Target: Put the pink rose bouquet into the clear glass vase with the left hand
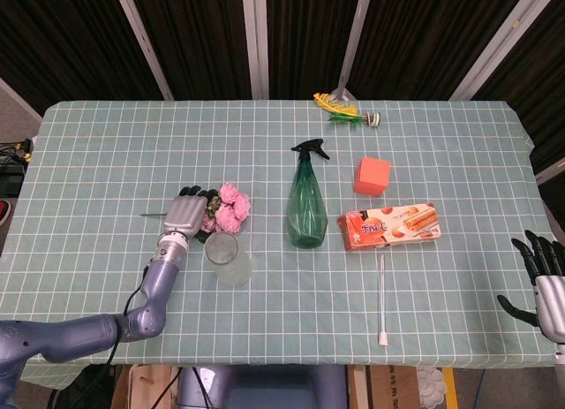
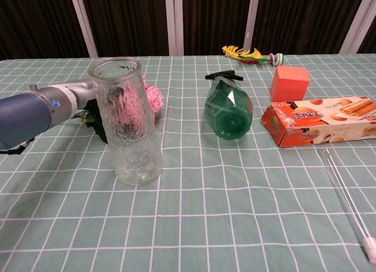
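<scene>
Dark slatted panels with pale uprights close off the back of the scene, and in front of them a table (image 1: 106, 153) carries a mint-green cloth ruled in white squares. On the left part of that cloth lies the pink rose bouquet (image 1: 228, 208), blooms pointing right and its green stem end poking out to the left. The left hand (image 1: 185, 213) sits right over the leafy part of the bunch, silver back upward, dark fingers (image 1: 201, 195) reaching to the near edge of the blossoms; whether they have closed around the stems or only rest on them cannot be told, since the hand's own back hides the grasp from above and the vase blocks it from the chest view. Just in front of the bouquet, toward the robot, the clear glass vase (image 1: 225, 257) stands upright with its mouth open upward, and the pink blooms show through and beside its ribbed wall in the chest view. To the right, well apart, a green spray bottle (image 1: 306, 201) lies on its side with a black trigger head. Beyond it sits an orange cube (image 1: 372, 176), and nearer lies a long biscuit box (image 1: 391, 226), with a thin clear rod (image 1: 381, 296) running down from below the box. A yellow and green feathered toy (image 1: 344, 109) lies at the far edge. Off the table's right corner the right hand (image 1: 543, 281) hovers with fingers spread, holding nothing.
</scene>
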